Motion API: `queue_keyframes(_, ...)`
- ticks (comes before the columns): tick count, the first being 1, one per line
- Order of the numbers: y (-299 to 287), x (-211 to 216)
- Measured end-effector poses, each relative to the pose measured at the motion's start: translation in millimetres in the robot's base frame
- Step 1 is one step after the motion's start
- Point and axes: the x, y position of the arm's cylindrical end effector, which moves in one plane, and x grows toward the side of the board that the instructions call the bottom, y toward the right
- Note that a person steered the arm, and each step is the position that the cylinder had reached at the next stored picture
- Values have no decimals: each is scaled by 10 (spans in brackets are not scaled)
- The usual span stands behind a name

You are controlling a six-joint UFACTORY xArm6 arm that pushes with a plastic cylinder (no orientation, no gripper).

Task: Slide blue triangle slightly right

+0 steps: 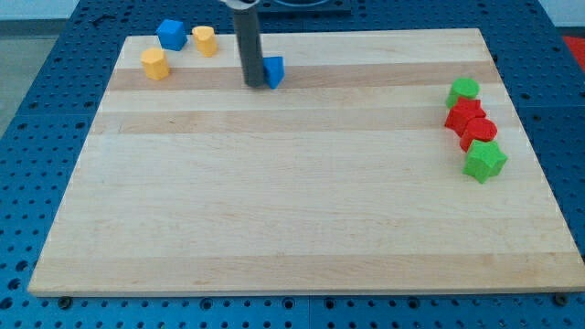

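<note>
The blue triangle lies near the view's top, left of centre, on the wooden board. My dark rod comes down from the top edge, and my tip rests against the triangle's left side, partly hiding it. A second blue block, of unclear shape, sits further left near the board's top edge.
Two yellow blocks lie at the view's top left beside the other blue block. At the right edge, a green block, two red blocks and a second green block form a touching column.
</note>
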Motion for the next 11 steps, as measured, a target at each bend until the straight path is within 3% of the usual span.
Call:
queue_keyframes(3,806,-138)
queue_keyframes(6,136,-73)
queue_keyframes(11,232,-408)
